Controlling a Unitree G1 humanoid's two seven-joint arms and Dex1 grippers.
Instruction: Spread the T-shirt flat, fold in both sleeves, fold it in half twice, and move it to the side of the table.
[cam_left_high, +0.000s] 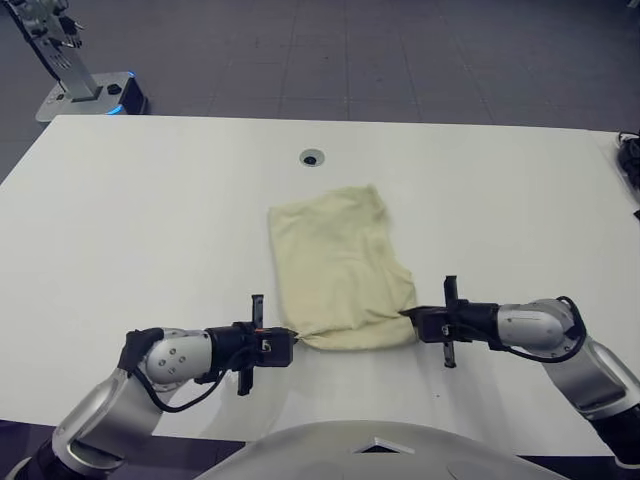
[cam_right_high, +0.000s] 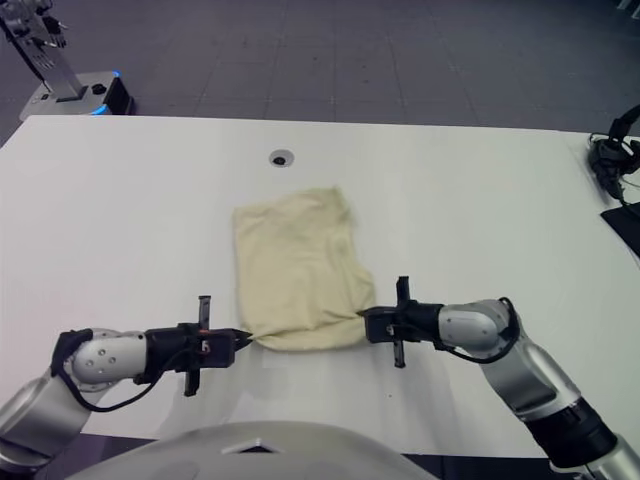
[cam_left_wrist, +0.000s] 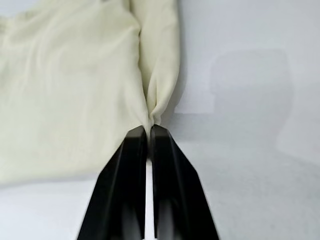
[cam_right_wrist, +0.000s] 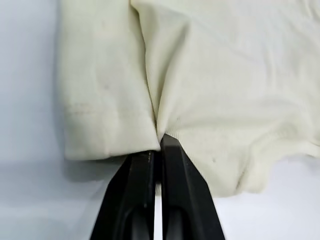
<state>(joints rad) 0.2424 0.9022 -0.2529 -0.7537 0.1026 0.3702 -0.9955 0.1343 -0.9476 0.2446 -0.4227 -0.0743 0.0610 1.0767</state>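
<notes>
shirt (cam_left_high: 340, 268) lay narrow on table (cam_left_high: 150, 200) | left gripper (cam_left_high: 292, 337) pinched its near left corner | right gripper (cam_left_high: 404, 314) pinched its near right | likely to fold it in half

A round grommet (cam_left_high: 312, 157) sits far on the table (cam_left_high: 140, 220), near its middle. Beyond the far left corner, a grey stand (cam_left_high: 75, 85) with a blue light rests on the tiled floor (cam_left_high: 400, 60). Black cables (cam_right_high: 612, 155) lie at the right edge.

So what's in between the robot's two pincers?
The yellow T-shirt, lying on the white table. The left pincer and right pincer each pinch a near corner of it, seen in the left eye view.
</notes>
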